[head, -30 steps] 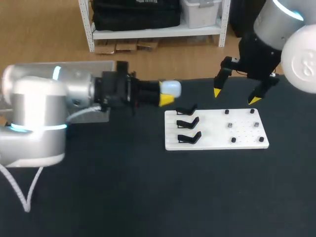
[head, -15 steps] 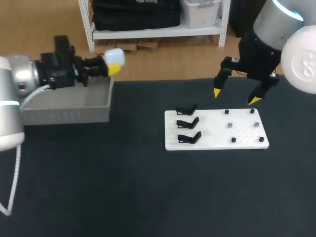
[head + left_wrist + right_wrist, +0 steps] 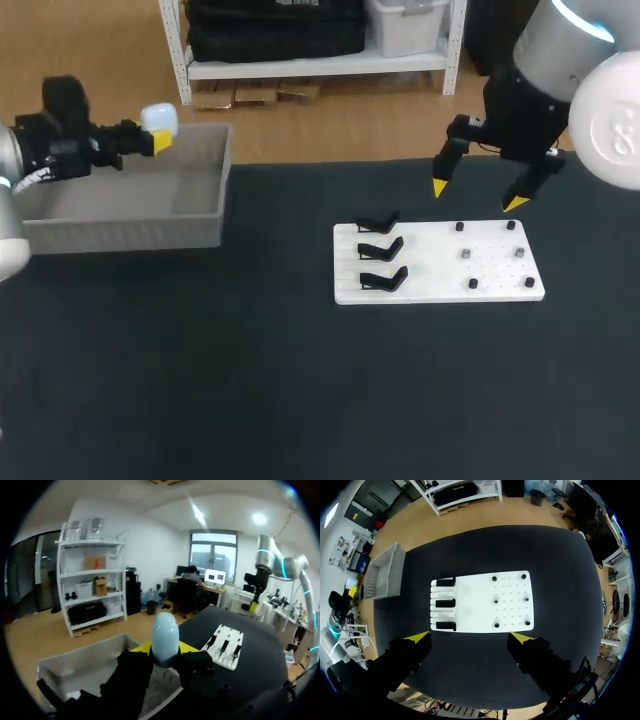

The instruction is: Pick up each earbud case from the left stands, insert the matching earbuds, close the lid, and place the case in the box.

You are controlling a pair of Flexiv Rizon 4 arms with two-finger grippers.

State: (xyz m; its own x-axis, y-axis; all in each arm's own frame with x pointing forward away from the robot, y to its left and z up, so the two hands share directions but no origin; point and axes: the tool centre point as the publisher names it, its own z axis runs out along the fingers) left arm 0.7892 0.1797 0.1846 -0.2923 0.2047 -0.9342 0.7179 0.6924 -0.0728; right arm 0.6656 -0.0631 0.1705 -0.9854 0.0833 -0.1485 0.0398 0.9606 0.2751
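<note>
Left gripper (image 3: 156, 140) clamped on a pale-blue rounded plastic earbud case (image 3: 160, 118), above the grey rectangular plastic box (image 3: 130, 232) — right gripper (image 3: 476, 195) hangs, fingers apart, over the white stand board (image 3: 500, 288).

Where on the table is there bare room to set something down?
Free: the near table before the grey box and white board, and the strip between them. Crowded: the board's three stands, and above the box, where the left tool holds the earbud case.
</note>
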